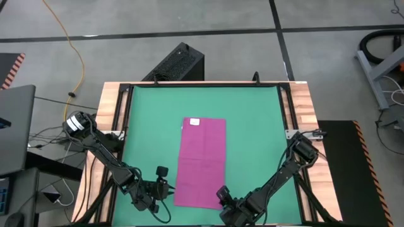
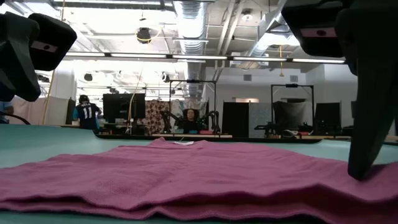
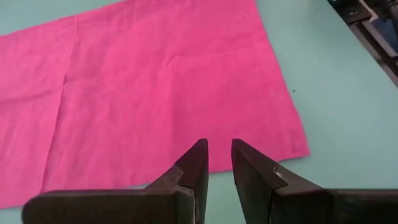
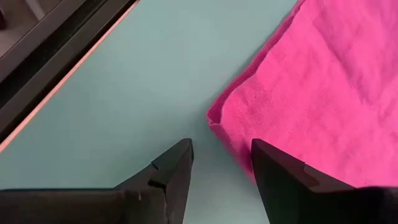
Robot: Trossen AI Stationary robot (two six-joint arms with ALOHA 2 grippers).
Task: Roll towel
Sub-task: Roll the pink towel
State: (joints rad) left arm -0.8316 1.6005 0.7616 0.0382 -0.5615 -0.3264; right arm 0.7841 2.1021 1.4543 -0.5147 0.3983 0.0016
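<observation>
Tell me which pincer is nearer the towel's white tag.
The left one. The tag sits at the towel's far end; the left pincer is beside the near left corner, the right pincer at the near right corner.

Bare mat (image 1: pixel 252 126) both sides of towel (image 1: pixel 202 161); nothing blocking.

The towel (image 2: pixel 199 171) lies flat, a dark gripper finger (image 2: pixel 373 124) touching its right side.

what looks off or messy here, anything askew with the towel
Nothing stands out. The towel lies flat and roughly square to the green mat, its white tag at the far edge. The left gripper and right gripper sit at its near corners with jaws slightly apart, holding nothing.
</observation>
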